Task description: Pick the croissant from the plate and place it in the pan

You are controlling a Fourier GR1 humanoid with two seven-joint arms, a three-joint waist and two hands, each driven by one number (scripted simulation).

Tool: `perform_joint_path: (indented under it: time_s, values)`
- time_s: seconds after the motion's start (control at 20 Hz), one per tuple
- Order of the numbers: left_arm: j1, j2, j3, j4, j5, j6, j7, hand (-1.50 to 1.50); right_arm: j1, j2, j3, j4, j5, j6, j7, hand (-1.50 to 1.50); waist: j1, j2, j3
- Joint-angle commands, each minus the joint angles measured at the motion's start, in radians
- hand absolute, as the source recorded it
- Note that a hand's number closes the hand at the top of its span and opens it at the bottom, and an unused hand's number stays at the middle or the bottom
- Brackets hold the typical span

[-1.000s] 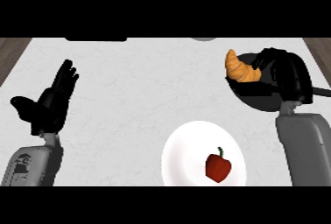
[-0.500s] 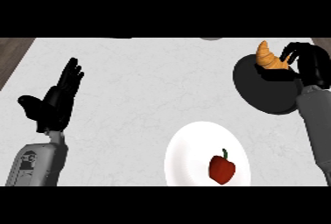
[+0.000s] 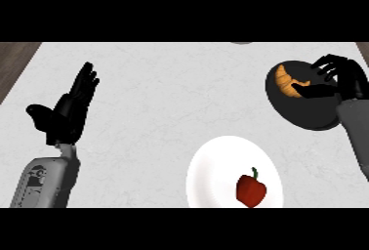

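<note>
We're seeing the golden-brown crescent croissant (image 3: 287,80) lying in the left part of the round black pan (image 3: 302,114), near the white marbled counter's (image 3: 166,97) right edge. Our right hand (image 3: 340,78) is hovering over the pan just beside it. It's black on black, so we cannot tell whether it's gripping. Our left hand (image 3: 66,110) is resting by the left edge, fingers straight and together. A red bell pepper (image 3: 251,189) is sitting on the round white plate (image 3: 216,171) at the front edge.

A pale marbled counter (image 3: 173,93) with dark wood floor (image 3: 16,56) beyond its corners.
</note>
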Motion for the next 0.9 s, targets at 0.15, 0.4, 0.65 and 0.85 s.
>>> perform_joint_path:
  time_s: [0.15, 0.4, 0.65, 0.85]
  values:
    - [-0.033, -0.004, 0.013, 0.013, -0.001, 0.021, 0.017, 0.00, -0.020, -0.031, -0.070, 0.171, -0.090, 0.220, -0.112, -1.50, -0.003, 0.004, 0.002]
    - [-0.011, 0.016, 0.014, -0.011, -0.009, 0.010, -0.002, 0.00, -0.025, -0.012, -0.117, 0.174, -0.127, 0.130, -0.226, -1.50, -0.002, -0.002, 0.001]
    - [0.015, 0.006, 0.013, 0.021, -0.006, 0.004, -0.017, 0.00, -0.021, -0.058, -0.245, 0.159, -0.265, 0.192, -0.346, -1.50, -0.030, -0.010, 0.000]
    - [0.048, -0.010, 0.003, 0.004, -0.012, 0.013, -0.026, 0.00, 0.021, -0.097, -0.282, 0.201, -0.320, 0.331, -0.397, -1.50, -0.042, -0.019, -0.002]
